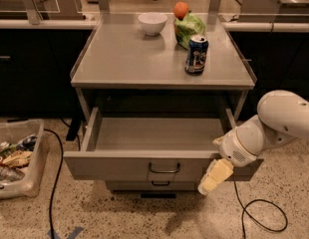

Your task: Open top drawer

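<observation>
The top drawer (144,166) is a wide grey metal drawer with a small dark wire handle (163,169) at the centre of its flat front. It stands pulled out from under the grey cabinet top (124,59), and its inside looks empty. My gripper (213,177), with pale yellow fingers, hangs in front of the right end of the drawer front, to the right of the handle. The white arm (274,126) reaches in from the right.
A white bowl (152,23), an orange (181,9), a green bag (190,28) and a blue can (197,55) stand on the cabinet top. A lower drawer (154,185) shows beneath. A plastic bin (15,158) of clutter sits on the floor at left. Black cables (261,218) lie on the floor.
</observation>
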Controlling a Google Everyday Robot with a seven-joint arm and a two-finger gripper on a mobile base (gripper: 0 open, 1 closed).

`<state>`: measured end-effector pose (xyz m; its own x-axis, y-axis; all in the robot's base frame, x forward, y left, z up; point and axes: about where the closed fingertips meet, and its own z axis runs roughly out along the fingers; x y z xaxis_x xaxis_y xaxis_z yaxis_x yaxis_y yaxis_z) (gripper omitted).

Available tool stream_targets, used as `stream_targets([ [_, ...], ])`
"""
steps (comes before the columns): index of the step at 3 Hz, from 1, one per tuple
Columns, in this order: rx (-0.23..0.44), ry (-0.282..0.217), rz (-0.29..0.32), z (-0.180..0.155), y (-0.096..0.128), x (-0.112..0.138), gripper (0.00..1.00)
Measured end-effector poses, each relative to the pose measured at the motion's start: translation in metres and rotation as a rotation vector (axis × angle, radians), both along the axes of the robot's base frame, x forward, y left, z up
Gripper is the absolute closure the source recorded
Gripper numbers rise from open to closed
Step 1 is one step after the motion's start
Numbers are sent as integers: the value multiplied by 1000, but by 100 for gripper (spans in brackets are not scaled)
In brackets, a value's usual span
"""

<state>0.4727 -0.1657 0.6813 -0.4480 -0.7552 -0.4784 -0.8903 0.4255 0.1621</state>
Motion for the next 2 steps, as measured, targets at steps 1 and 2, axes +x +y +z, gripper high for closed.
stream_targets([
  [1,-2,0,7,-1,1,-1,0],
  [2,-34,9,49,-4,8,-18,0],
])
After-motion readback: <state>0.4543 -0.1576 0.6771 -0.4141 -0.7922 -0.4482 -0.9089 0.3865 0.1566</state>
